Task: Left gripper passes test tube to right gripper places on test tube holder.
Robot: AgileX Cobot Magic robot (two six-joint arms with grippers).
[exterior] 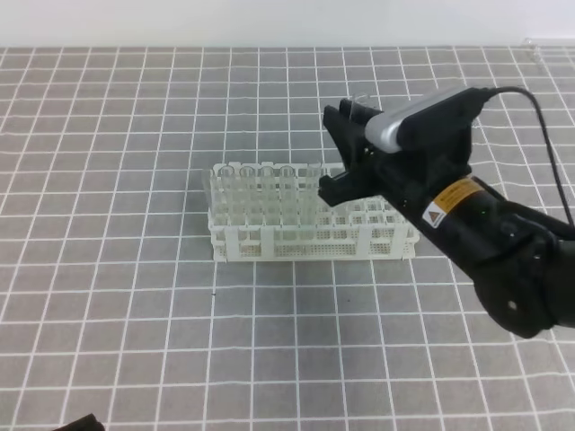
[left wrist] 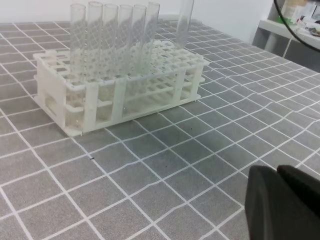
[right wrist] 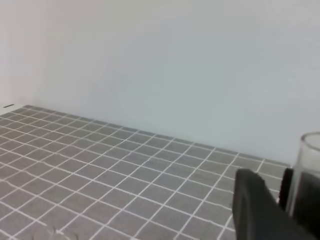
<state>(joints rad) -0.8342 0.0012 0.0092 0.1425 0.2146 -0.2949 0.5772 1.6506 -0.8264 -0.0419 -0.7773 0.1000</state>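
Right gripper [exterior: 340,151] fingers [exterior: 334,123] clamped, raised; left gripper [left wrist: 282,205] fingers closed, low.

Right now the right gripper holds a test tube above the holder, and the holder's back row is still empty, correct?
Yes, correct. The right gripper does hold a test tube above the holder, and the left wrist view shows the other tubes standing in the front row.

test tube holder [exterior: 310,235]: white | table [exterior: 135,296]: grey, white grid | test tube [left wrist: 184,22]: clear
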